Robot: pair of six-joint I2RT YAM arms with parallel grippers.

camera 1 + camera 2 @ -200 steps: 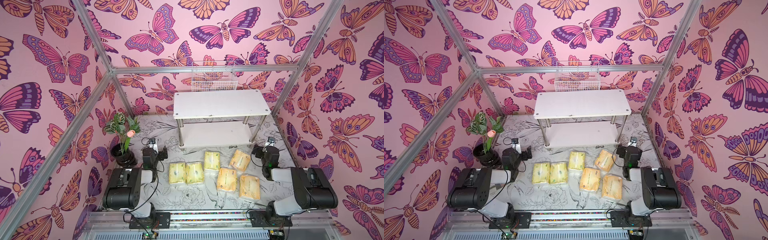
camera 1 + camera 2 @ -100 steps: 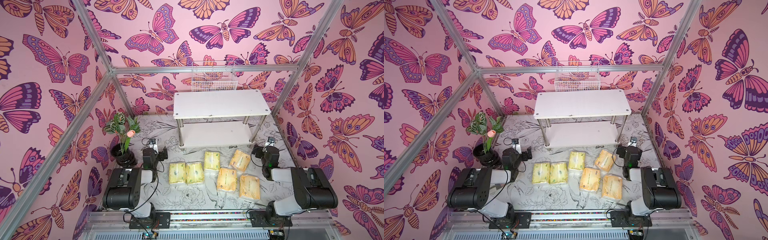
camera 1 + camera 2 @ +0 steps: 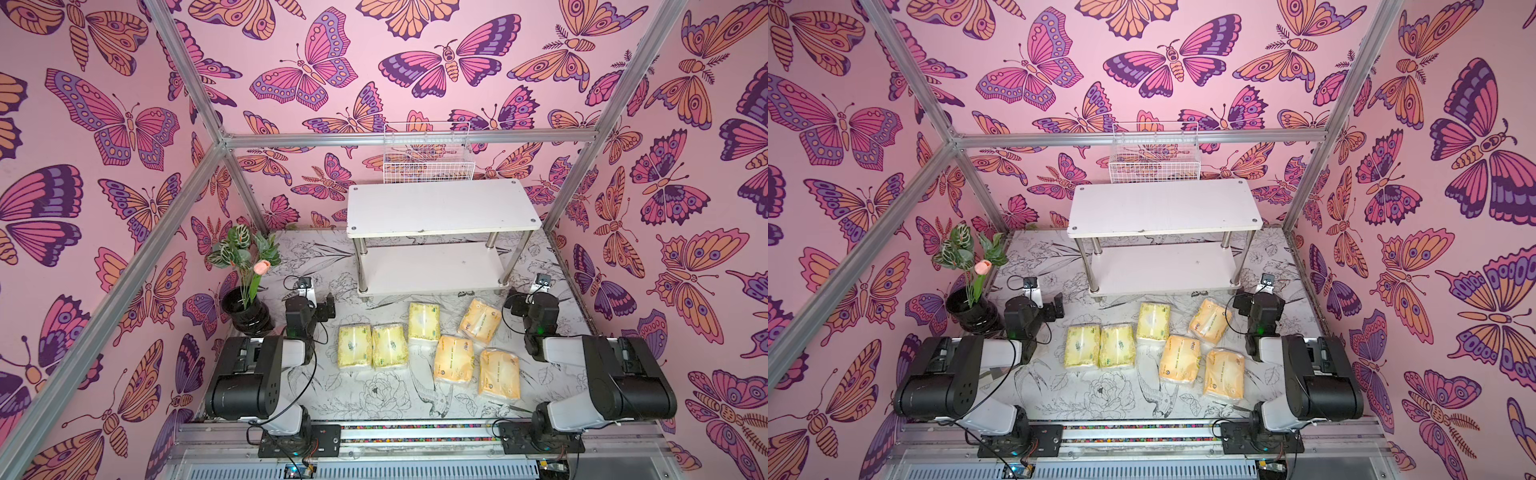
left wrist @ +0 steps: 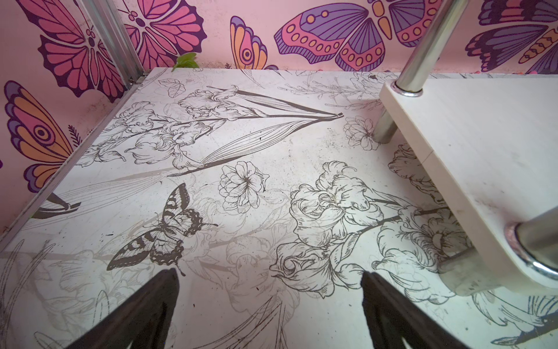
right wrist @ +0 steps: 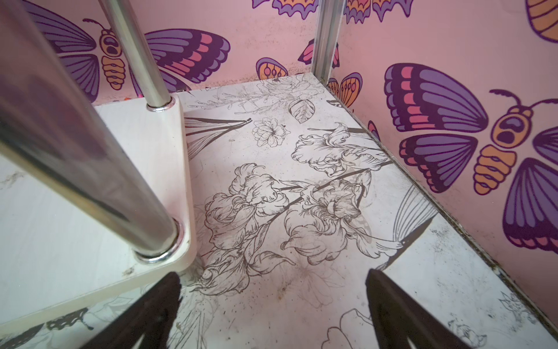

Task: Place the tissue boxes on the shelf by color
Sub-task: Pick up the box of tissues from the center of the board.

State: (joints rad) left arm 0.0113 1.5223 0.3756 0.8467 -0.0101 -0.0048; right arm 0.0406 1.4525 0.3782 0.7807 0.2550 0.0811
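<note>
Three pale yellow tissue boxes (image 3: 354, 347) (image 3: 389, 346) (image 3: 424, 323) lie on the table in front of the shelf (image 3: 440, 205). To their right lie three orange tissue boxes (image 3: 479, 321) (image 3: 454, 359) (image 3: 498, 374). Both boards of the white two-tier shelf (image 3: 1163, 208) are bare. My left gripper (image 3: 314, 302) (image 4: 270, 281) is open and empty, low over the table left of the packs. My right gripper (image 3: 527, 300) (image 5: 273, 281) is open and empty beside the shelf's right front leg. The wrist views show the lower board (image 4: 483, 151) (image 5: 60, 241), no packs.
A black vase with a plant (image 3: 247, 311) stands just left of my left gripper. A white wire basket (image 3: 428, 160) hangs on the back wall behind the shelf. Aluminium frame posts (image 3: 582, 158) and pink walls close in the table.
</note>
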